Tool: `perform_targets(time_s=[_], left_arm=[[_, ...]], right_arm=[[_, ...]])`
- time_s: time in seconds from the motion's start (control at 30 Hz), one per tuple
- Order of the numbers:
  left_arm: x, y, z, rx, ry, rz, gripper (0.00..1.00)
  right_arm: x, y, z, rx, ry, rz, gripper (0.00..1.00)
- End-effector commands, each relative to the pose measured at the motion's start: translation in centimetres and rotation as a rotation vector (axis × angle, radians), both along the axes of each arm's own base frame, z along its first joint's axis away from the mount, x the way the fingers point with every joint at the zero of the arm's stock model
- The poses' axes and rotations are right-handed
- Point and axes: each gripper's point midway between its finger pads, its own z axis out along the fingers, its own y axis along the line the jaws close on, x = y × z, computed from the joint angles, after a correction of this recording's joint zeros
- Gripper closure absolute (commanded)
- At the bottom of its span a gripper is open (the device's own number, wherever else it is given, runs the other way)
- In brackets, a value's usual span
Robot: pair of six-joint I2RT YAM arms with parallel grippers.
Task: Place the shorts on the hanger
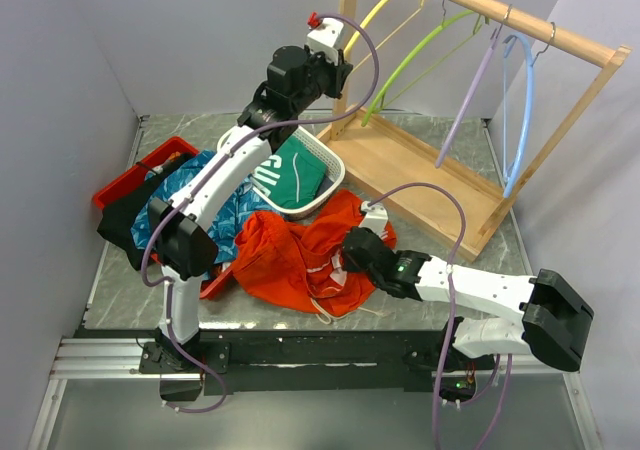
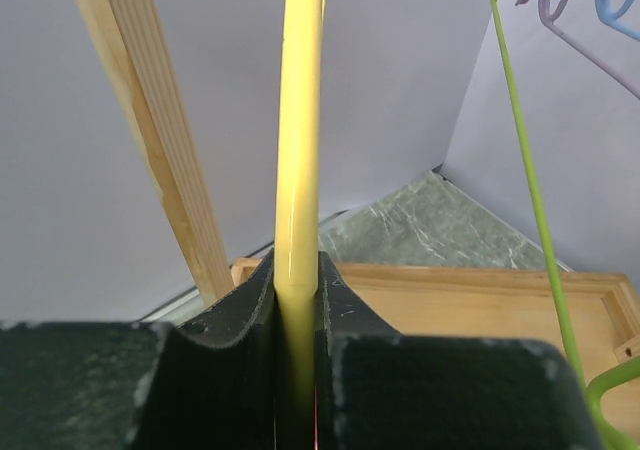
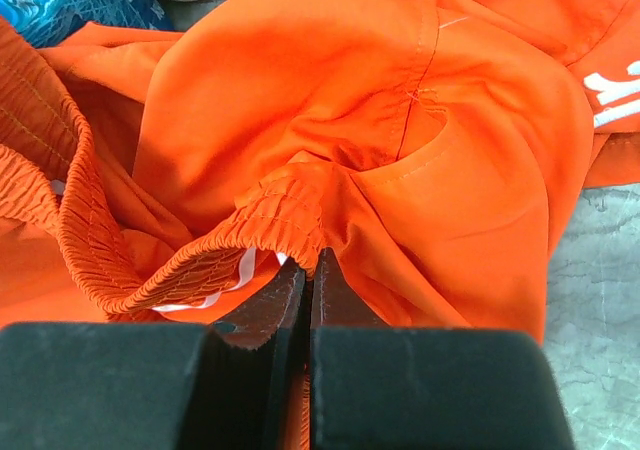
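Note:
The orange-red shorts lie crumpled on the table in front of the arms; the right wrist view shows their gathered waistband and white drawstring. My right gripper is shut on the waistband edge, jaws pinched on the fabric. The yellow hanger hangs at the left end of the wooden rail. My left gripper is raised by the rack's left post and shut on the hanger's lower arm, which runs up between the jaws.
The wooden rack also carries green, purple and light blue hangers over its wooden base tray. A white basket holds a green garment; a blue patterned cloth lies on a red tray.

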Motion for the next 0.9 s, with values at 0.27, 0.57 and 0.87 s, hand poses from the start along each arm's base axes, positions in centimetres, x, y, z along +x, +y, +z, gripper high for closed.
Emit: perform_targets(time_s=[0.27,0.57,0.87], left_arm=[[-3.7,2.6,10.5,-0.138,-0.241,0.021,0.99],[-5.2,3.6,10.2,-0.136,-0.239,0.018,0.99],[-7.6,5.6,9.0,-0.119,-0.204,0.035,0.99]], right_arm=[[1.4,0.8,1.8,0.009,-0.035,-0.024,1.00],[1.4,0.5,1.8,0.002,-0.034,-0.037,1.00],[1.4,0.0,2.4,0.007,-0.046,-0.049,1.00]])
